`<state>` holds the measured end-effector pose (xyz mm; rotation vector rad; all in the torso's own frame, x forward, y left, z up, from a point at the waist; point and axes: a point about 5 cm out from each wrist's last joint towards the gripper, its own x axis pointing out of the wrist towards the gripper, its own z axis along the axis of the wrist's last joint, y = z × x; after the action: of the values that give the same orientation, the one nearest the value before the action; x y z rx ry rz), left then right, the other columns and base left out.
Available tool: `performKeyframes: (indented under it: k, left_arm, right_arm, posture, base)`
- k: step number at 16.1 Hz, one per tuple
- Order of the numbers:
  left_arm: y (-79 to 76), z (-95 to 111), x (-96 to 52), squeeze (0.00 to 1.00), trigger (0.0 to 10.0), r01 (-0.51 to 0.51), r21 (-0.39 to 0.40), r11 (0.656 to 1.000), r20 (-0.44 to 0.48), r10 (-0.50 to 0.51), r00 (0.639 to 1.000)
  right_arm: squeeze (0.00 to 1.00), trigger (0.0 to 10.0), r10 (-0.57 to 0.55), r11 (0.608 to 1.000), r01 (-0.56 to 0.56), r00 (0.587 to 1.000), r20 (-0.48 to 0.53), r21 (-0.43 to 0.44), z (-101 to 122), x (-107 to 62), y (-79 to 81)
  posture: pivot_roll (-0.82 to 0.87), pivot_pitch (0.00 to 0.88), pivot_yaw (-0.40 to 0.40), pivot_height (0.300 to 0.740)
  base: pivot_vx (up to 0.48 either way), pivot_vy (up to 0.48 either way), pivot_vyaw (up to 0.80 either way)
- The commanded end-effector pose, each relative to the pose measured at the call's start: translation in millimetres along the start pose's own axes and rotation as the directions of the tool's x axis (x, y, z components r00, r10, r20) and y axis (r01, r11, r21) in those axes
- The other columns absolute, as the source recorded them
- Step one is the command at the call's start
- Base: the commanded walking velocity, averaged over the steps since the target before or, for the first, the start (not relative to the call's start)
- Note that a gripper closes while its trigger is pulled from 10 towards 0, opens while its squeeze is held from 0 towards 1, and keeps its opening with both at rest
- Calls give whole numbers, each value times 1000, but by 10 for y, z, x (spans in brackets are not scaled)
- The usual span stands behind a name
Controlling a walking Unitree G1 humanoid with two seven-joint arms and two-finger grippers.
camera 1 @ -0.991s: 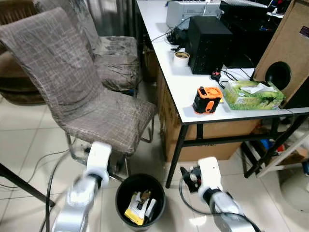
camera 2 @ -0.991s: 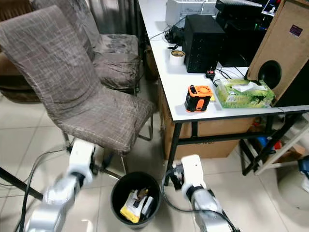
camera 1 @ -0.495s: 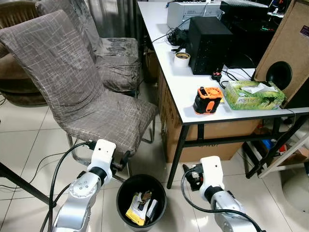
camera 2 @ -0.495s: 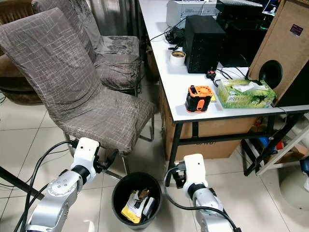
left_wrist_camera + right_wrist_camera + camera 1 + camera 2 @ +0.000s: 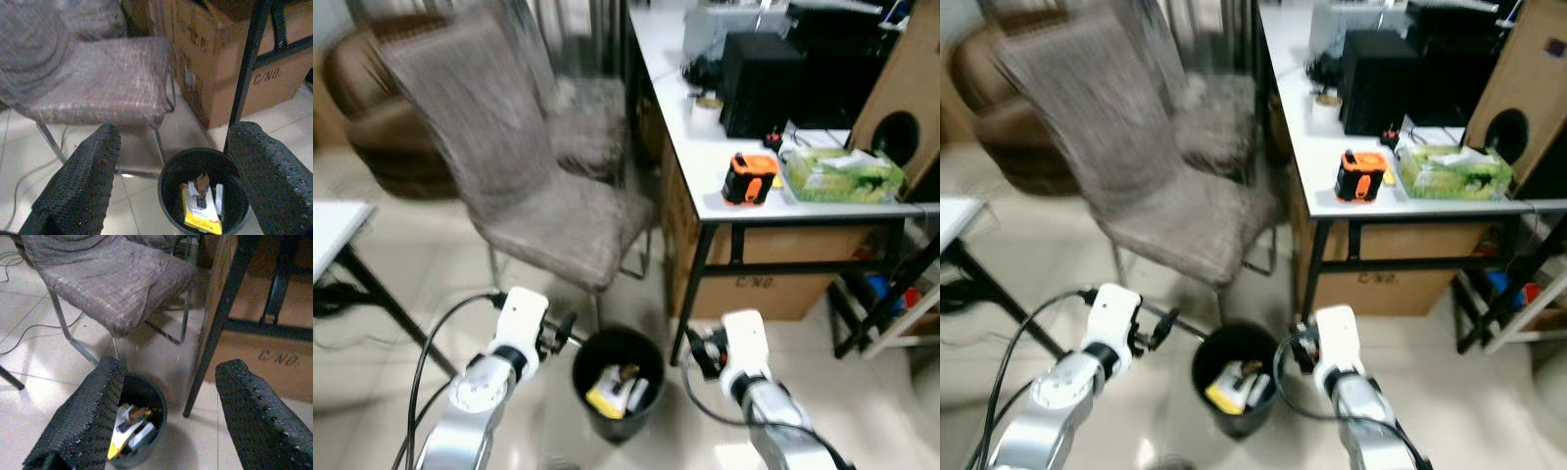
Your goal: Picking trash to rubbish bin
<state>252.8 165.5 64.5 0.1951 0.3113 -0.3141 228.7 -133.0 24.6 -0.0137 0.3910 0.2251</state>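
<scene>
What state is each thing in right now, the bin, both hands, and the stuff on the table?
Rubbish bin: upright, unlidded, trash inside.
Left hand: open, empty.
Right hand: open, empty.
Tissue box: on the white table, a tissue poking out.
Orange tape measure: standing on the table.
Grey chair: upright, seat unoccupied.

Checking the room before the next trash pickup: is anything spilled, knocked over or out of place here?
Nothing stands out. The black rubbish bin stands upright on the tiles with trash inside it, none spilled beside it. The chair stands upright, and the orange device sits upright on the white table. Blur hides fine detail.
</scene>
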Motion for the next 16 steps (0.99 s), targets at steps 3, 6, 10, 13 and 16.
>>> performKeyframes:
  k: [3,6,10,13,16]
  left_arm:
    - [15,5,-29,0,10000,4,20,1000,-3,-4,1000]
    - [13,-7,-62,0,10000,4,24,1000,-5,-4,1000]
    - [42,-6,-104,0,10000,-25,24,999,-1,25,1000]
    - [61,14,-117,0,10000,-41,18,999,4,41,999]
    - [69,26,-113,0,10000,-58,14,998,12,58,998]
  right_arm:
    - [0,10000,2,1000,-2,1000,12,6,11,16,18]
    - [0,10000,3,1000,-3,1000,16,4,-1,15,25]
    - [0,10000,6,1000,-5,999,45,-5,25,34,25]
    - [0,10000,-3,998,8,996,87,-61,81,62,50]
    - [0,10000,-2,996,13,993,118,-93,124,87,50]
  posture:
    - [-41,0,-3,740]
    - [-44,0,-2,740]
    - [-32,0,-12,740]
    - [-23,0,-19,740]
    - [-18,0,-40,740]
  base:
    - [-160,0,0]
    - [-241,0,0]
    - [-242,0,0]
    - [-161,0,0]
    - [-240,0,0]
